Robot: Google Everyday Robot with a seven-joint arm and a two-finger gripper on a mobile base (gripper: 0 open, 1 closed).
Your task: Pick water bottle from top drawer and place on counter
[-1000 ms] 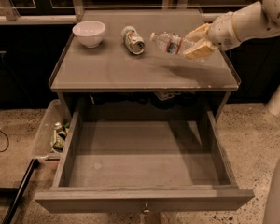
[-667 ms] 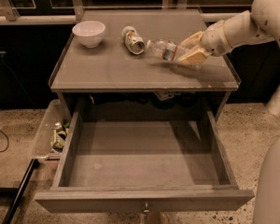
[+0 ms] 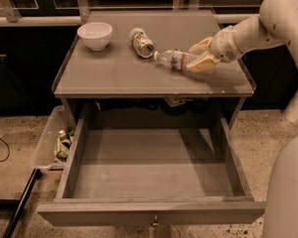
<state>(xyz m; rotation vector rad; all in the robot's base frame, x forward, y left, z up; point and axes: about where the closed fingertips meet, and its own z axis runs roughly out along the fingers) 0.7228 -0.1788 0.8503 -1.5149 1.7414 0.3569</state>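
Note:
The water bottle (image 3: pixel 175 59) is clear, with a red-and-blue label band. It lies on its side at the counter's (image 3: pixel 119 76) right middle, cap pointing left. My gripper (image 3: pixel 201 56) is at the bottle's base end, with its tan fingers (image 3: pixel 199 45) on either side of the base. The white arm comes in from the upper right. The top drawer (image 3: pixel 154 165) stands pulled wide open below the counter, with nothing in it; its knob (image 3: pixel 154 222) shows on the front panel.
A white bowl (image 3: pixel 95 35) stands at the counter's back left. A green-and-white can (image 3: pixel 141 42) lies on its side just left of the bottle's cap. A clear plastic bin (image 3: pixel 57 142) with scraps sits on the floor left of the drawer. A white robot part (image 3: pixel 288 192) fills the lower right.
The gripper has lowered the bottle from above the counter's back right onto the counter. It has also shifted it a little left and forward.

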